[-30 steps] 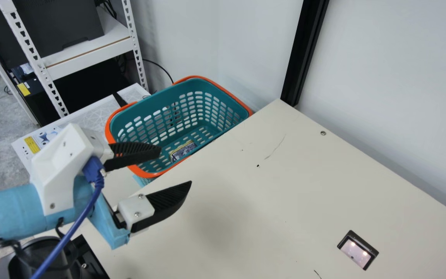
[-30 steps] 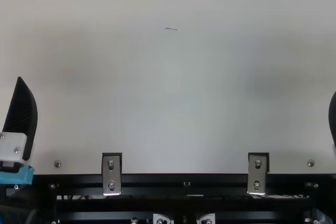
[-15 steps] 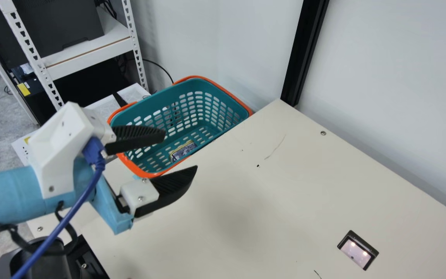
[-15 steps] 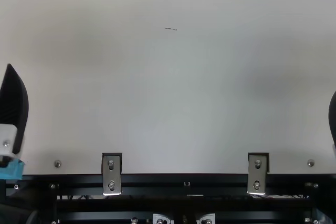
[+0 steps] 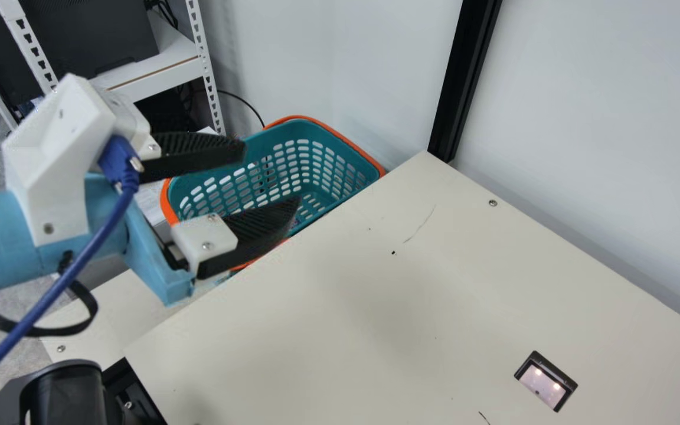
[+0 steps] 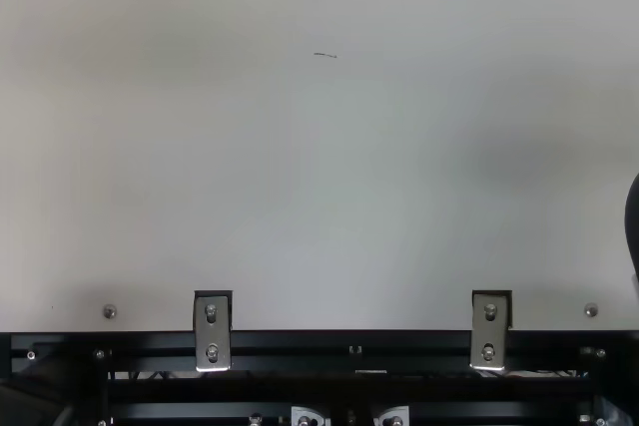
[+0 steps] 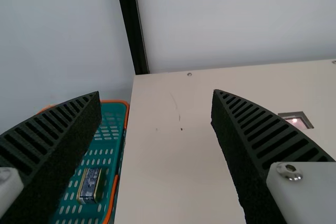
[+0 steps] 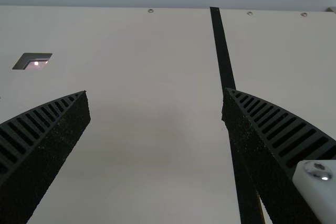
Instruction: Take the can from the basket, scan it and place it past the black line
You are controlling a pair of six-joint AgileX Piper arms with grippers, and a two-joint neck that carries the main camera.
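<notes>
In the main view my left gripper (image 5: 273, 176) is raised in front of the near part of the teal basket (image 5: 316, 153), fingers wide apart and holding nothing; the left wrist view too has this gripper (image 7: 156, 95) open. The can (image 7: 91, 184), dark blue with gold edges, lies on the basket floor there. The scanner window (image 5: 545, 382) is set into the table. At the top view's right edge is a finger of my right gripper (image 6: 633, 226). The right wrist view has that gripper (image 8: 156, 93) open above the table, and the black line (image 8: 223, 51) crosses the tabletop.
The basket's orange rim (image 5: 345, 139) stands beside the table edge, near the wall. A white shelf rack (image 5: 157, 69) is behind my left arm. A black post (image 5: 464, 79) rises at the table's far corner (image 5: 428, 162).
My left gripper has risen and shifted slightly left in the main view, now covering more of the basket. It has left the top view. The right gripper's finger has not moved there.
</notes>
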